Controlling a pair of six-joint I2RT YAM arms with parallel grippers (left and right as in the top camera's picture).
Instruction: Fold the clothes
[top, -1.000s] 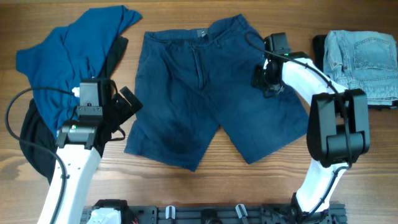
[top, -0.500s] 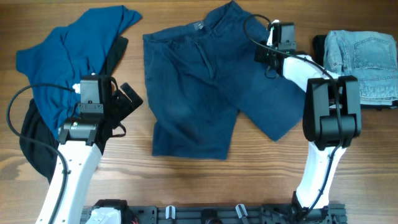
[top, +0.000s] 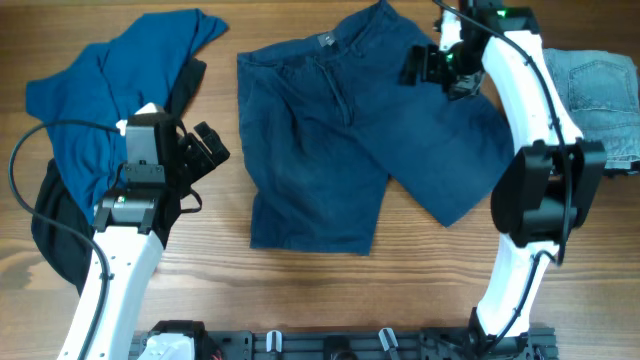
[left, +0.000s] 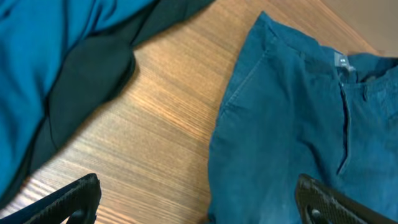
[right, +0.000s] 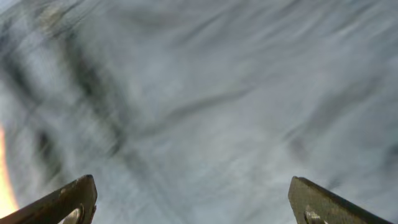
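Dark navy denim-like shorts (top: 310, 150) lie spread at the middle of the wooden tabletop (top: 420, 290), waistband toward the far edge, legs splayed toward the robot. The right arm's fingers (right: 62, 202) stand parted over blurred cloth near the shorts' upper right corner, grasping nothing; the left arm's fingers (left: 71, 198) hang released above bare wood just beside the shorts' left edge. A bright blue shirt (top: 100, 85) overlapping a black garment (top: 45, 235) lies at left, light-wash jeans (top: 600, 95) at right
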